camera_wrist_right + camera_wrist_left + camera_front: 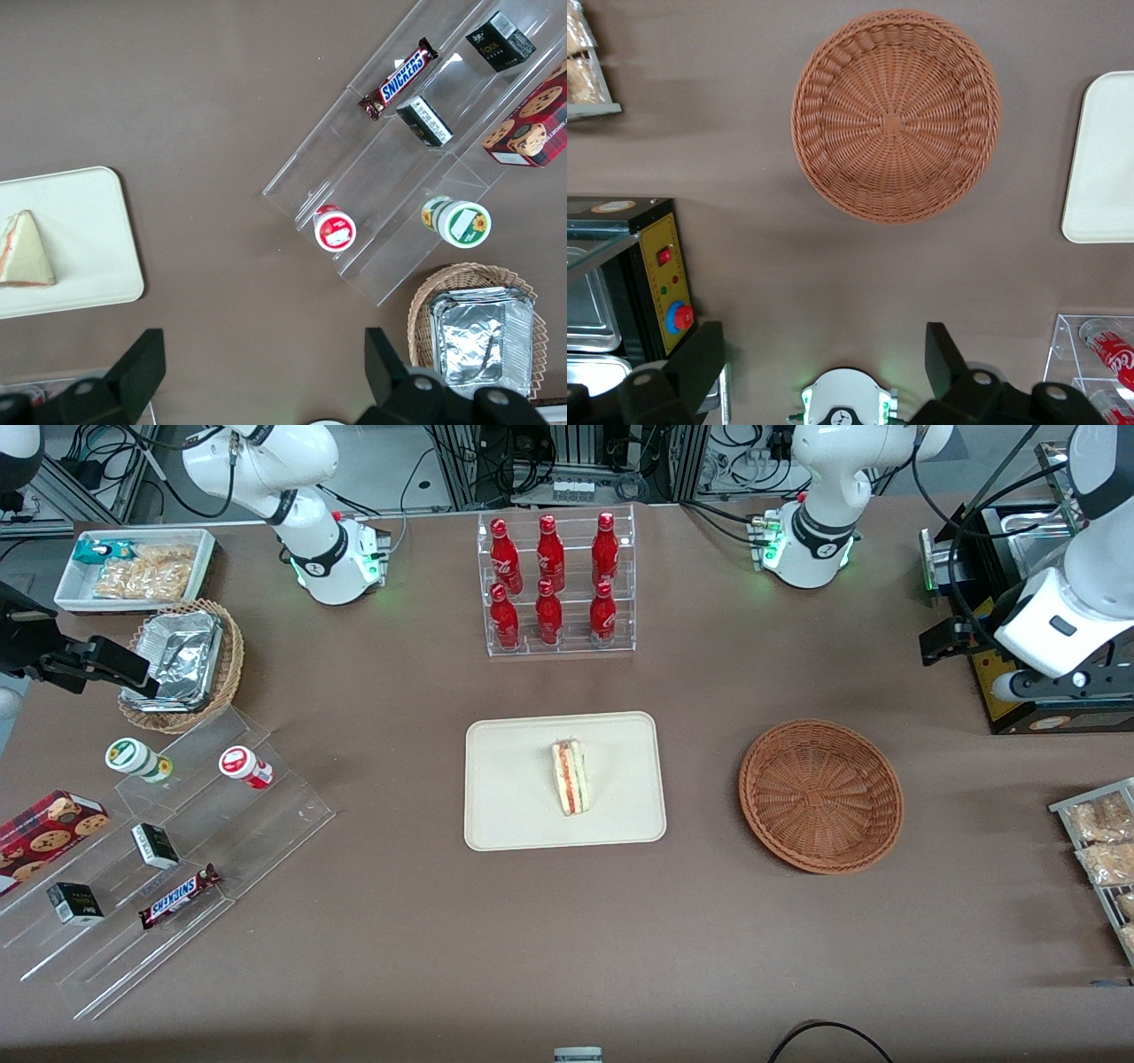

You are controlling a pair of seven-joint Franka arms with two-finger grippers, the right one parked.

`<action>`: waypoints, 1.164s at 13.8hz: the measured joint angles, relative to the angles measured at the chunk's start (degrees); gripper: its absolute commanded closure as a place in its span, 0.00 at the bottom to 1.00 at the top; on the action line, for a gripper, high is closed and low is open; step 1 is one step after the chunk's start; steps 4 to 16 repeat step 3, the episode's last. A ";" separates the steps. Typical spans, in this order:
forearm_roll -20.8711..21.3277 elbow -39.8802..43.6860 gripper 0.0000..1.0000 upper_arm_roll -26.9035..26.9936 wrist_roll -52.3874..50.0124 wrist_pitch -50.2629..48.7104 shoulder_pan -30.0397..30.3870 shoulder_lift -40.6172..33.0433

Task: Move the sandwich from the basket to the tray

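The sandwich (571, 777), a white wedge with pink and green filling, lies on the cream tray (505, 815) at the table's middle; the right wrist view also has the sandwich (22, 252) on the tray (89, 230). The reddish-brown basket (821, 794) sits empty beside the tray, toward the working arm's end. My gripper (941, 644) hangs high above the table, farther from the front camera than the basket. In the left wrist view the gripper (824, 354) is open with nothing between its fingers (700, 359), and the empty basket (895, 115) and a tray corner (1103, 177) show.
An acrylic rack of red bottles (556, 584) stands farther back than the tray. A black box with a red button (660, 283) sits close to my gripper. Snack packets (1103, 841) lie at the working arm's end; a stepped acrylic shelf (159, 850) and foil-lined basket (182, 664) at the parked arm's.
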 measured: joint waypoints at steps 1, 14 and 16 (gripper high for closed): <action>0.01 0.00 0.00 0.03 0.00 0.69 0.00 -0.04; -0.01 -0.01 0.00 0.83 0.00 2.01 0.00 -0.02; -0.01 -0.01 0.00 0.83 0.00 2.01 0.00 -0.02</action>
